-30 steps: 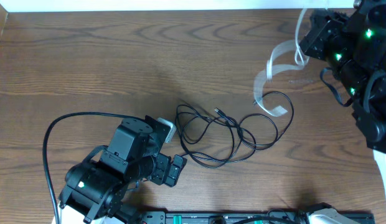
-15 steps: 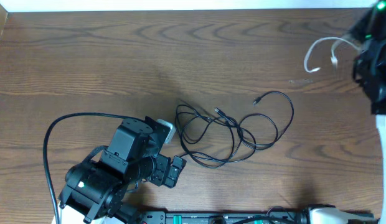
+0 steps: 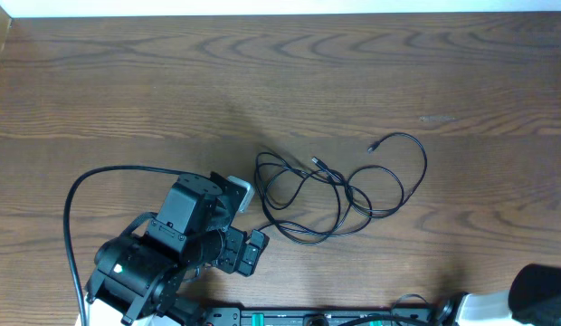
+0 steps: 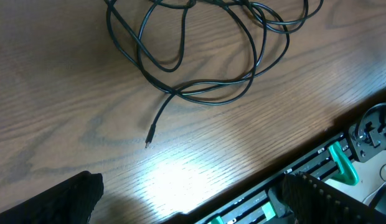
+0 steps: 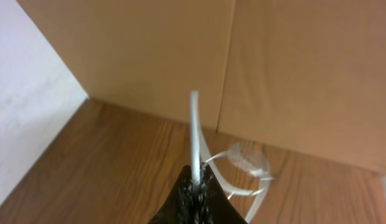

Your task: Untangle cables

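Observation:
Black cables [image 3: 326, 195] lie in a loose tangle at the middle of the table, one plug end [image 3: 372, 147] pointing up-left. In the left wrist view they fill the top [image 4: 205, 56], with a free plug tip [image 4: 148, 142] on the wood. My left gripper [image 3: 248, 249] is open and empty, just left of and below the tangle; its fingers show at the bottom corners of the left wrist view [image 4: 193, 205]. My right gripper [image 5: 196, 182] is shut on the white cable [image 5: 194, 130], which hangs blurred in loops beside it. Neither shows in the overhead view.
The left arm's thick black lead [image 3: 77, 195] curves at the left. A black rail with green parts [image 4: 342, 165] runs along the table's front edge. A cardboard wall [image 5: 292, 74] and a white wall [image 5: 25, 93] stand beyond the right gripper.
The right arm has carried the white cable down and away from the top right, out of the overhead view. The black cables and the left arm have stayed put.

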Robot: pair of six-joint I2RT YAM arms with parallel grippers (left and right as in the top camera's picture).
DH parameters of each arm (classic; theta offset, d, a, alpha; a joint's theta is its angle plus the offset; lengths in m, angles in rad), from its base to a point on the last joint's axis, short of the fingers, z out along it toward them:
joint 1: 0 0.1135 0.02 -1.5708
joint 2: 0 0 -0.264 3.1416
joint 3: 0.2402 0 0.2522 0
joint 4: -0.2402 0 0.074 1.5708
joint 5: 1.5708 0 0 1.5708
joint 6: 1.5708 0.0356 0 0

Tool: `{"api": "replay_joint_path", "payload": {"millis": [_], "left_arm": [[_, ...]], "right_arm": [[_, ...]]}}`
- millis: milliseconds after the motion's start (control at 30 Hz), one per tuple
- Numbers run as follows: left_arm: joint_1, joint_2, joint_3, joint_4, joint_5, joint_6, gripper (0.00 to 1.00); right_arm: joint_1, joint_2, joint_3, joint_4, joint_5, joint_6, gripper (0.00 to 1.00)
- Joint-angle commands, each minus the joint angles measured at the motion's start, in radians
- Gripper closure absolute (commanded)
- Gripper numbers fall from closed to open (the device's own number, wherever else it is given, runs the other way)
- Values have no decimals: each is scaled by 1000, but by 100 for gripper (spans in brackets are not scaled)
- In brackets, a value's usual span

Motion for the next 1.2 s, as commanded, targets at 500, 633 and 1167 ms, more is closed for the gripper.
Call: {"api": "replay_joint_path", "payload": {"millis": [500,633,1167], "left_arm": [[3,4,9,-7,5,-6,2],[3,24,9,-7,5,-6,2],[3,77,9,65,47,-6,2]], "right_arm": [[-325,288,10,-32,-766,-13,33],[-327,329,10,-31,-919,0,1],[-124,338,10,-183,-1554,-288,1]]}}
